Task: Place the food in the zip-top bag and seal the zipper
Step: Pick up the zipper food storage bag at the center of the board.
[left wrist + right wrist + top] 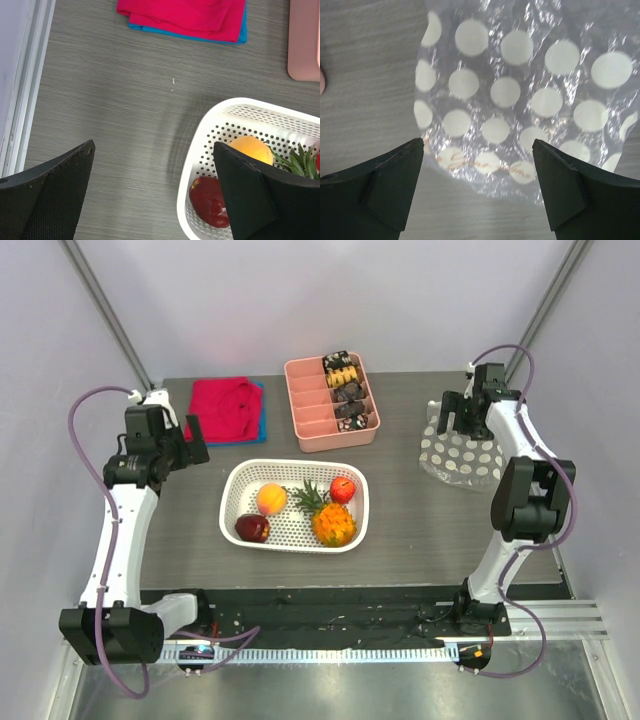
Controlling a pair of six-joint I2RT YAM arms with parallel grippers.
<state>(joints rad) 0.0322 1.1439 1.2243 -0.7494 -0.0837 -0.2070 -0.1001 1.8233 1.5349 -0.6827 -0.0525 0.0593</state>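
Note:
The food lies in a white basket (296, 464): an orange peach (271, 498), a dark red apple (252, 528), a small bright red apple (343, 489) and a pineapple (332, 521). My left gripper (190, 432) hovers open to the basket's upper left, holding nothing. In its wrist view the left gripper (154, 145) straddles the basket rim (200, 140), with the peach (252, 149) and dark apple (207, 200) partly behind one finger. The zip-top bag (460, 455) lies crumpled at the right. My right gripper (478, 141) hangs open over the bag's far part. I cannot make out the zipper.
A pink compartment tray (313, 412) with dark snack pieces (347, 390) stands behind the basket. A folded red cloth (222, 408) on a blue one lies at the back left. The table's left edge rail (20, 75) runs close to the left gripper.

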